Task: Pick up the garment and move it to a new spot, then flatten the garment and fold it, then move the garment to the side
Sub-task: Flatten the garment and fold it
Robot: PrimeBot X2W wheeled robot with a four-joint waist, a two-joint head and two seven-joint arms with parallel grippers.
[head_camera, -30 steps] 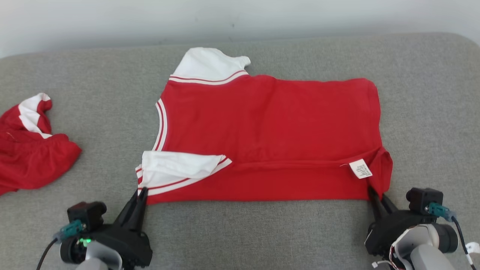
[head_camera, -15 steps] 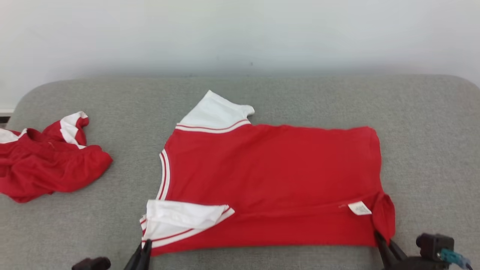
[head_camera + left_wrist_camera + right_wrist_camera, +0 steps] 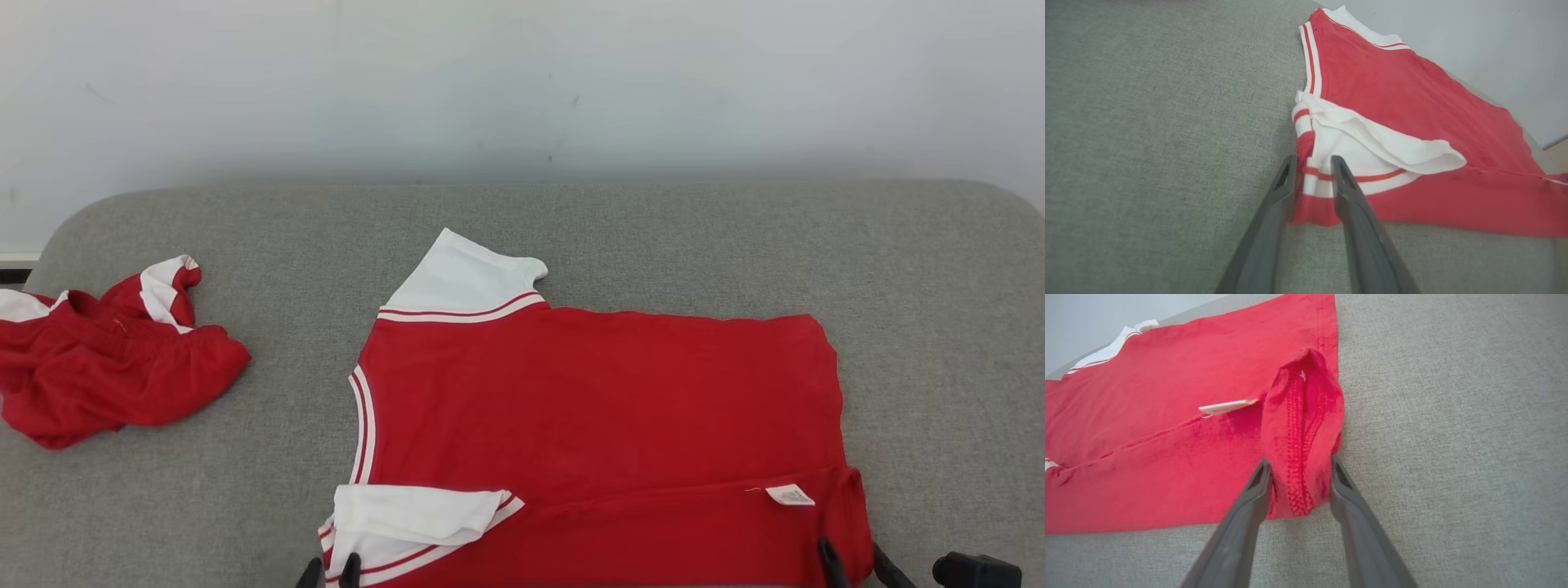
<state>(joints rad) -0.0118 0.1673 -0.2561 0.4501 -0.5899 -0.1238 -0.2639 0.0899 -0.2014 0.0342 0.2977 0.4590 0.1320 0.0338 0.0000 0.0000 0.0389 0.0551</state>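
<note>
The garment [image 3: 604, 408], a red shirt with white striped sleeves, lies on the grey cushion, its near edge folded up over the body. My left gripper [image 3: 329, 569] is at the near left corner. In the left wrist view its fingers [image 3: 1312, 163] stand parted on either side of the striped sleeve hem of the shirt [image 3: 1412, 102]. My right gripper [image 3: 853, 559] is at the near right corner. Seen from the right wrist, its fingers [image 3: 1298, 465] stand apart around a bunched hem corner of the shirt [image 3: 1167, 396], beside a white label [image 3: 1227, 407].
A second crumpled red and white garment [image 3: 114, 367] lies at the far left of the cushion [image 3: 653, 229]. A pale wall [image 3: 522, 82] rises behind it. Bare grey fabric stretches to the right of the shirt and beyond it.
Both grippers, shut on the shirt's near corners before, now have their fingers parted. The head view has tilted up, so the whole scene sits lower in it.
</note>
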